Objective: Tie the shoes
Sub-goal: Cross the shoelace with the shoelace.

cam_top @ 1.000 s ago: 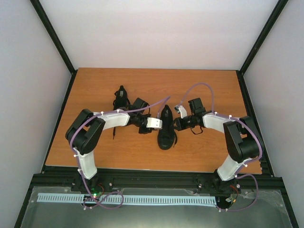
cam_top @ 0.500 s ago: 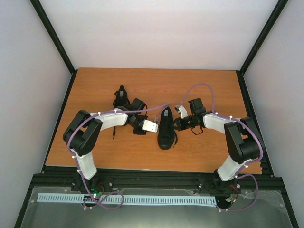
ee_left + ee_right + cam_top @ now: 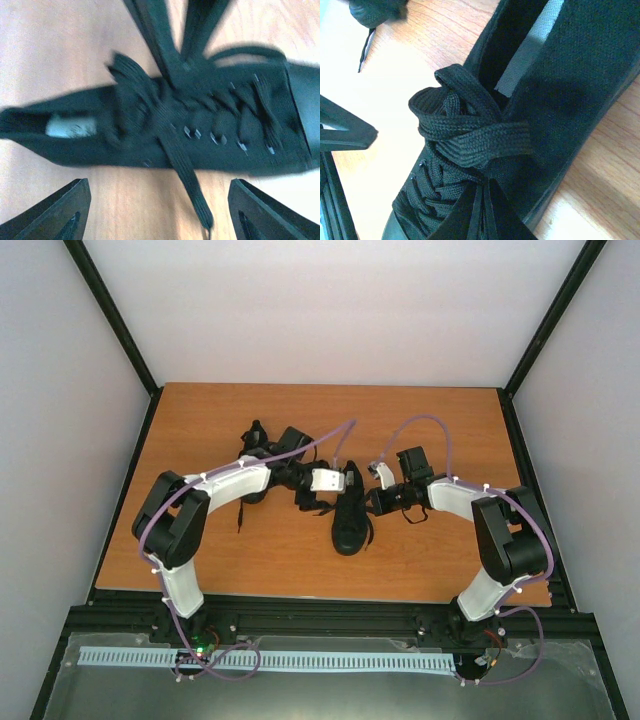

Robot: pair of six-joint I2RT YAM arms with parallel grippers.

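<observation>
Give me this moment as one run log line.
left gripper: jaws open, by middle shoe | right gripper: jaws shut at its laces | other shoe: partly behind left arm

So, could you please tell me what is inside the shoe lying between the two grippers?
Through the opening of the shoe a pale patch shows at the heel end. Toward the toe, the laces and the closed upper cover the inside, so nothing there can be seen.

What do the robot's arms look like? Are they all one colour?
No. The left arm and right arm each mix white tube sections with chunky black joints. A thin purple cable loops along each one. The left fingers are black, pointed wedges.
</observation>
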